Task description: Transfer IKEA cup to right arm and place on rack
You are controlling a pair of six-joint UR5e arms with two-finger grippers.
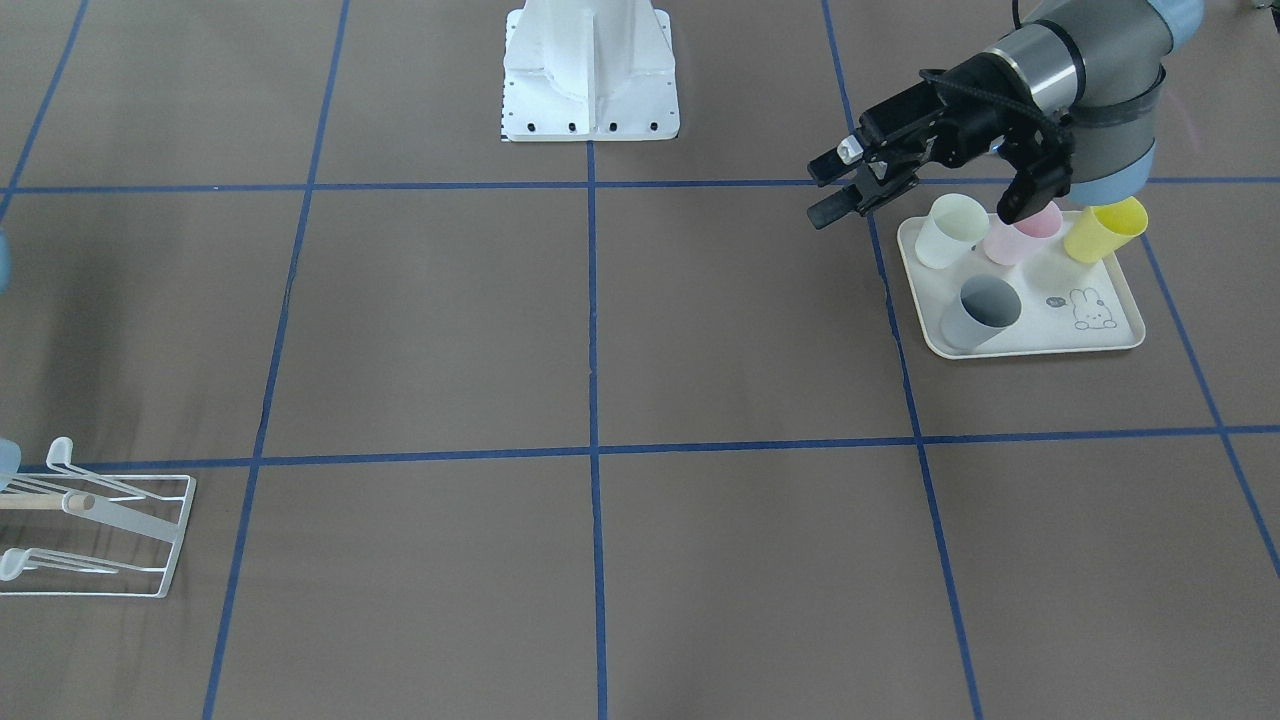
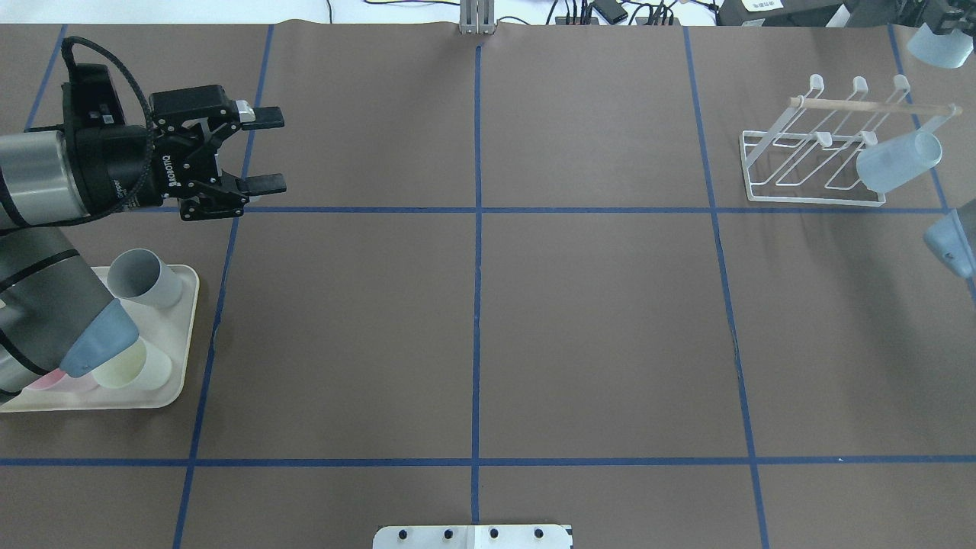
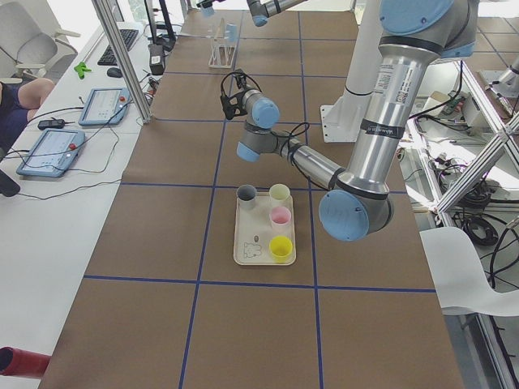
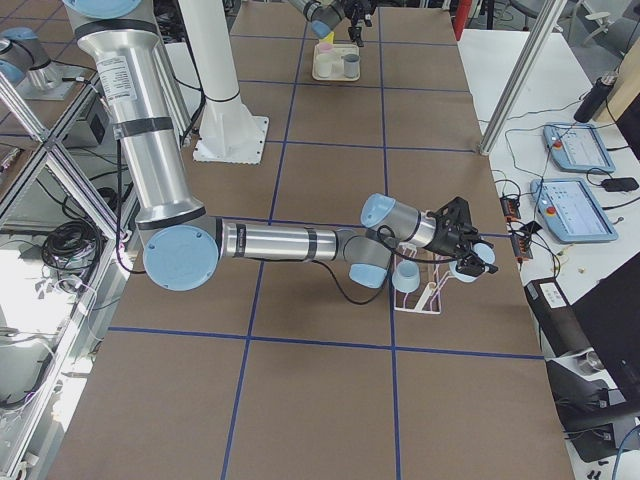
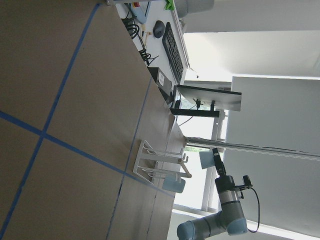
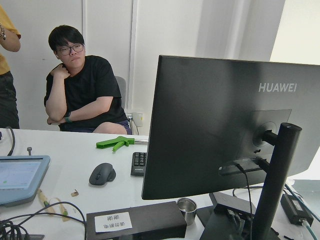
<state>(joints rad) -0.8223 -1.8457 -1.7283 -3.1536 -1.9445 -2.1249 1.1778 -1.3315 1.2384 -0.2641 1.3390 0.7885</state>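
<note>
Cup at rack, brown blue-taped table

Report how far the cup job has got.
Done: a blue cup sits on the rack. In hand: another blue cup; the left gripper is open and empty by the tray, and the right gripper is near the rack, holding that cup. Left: grey cup, cream cup, pink cup and yellow cup wait on the tray.

Pale blue cup aslant on white wire rack
</note>
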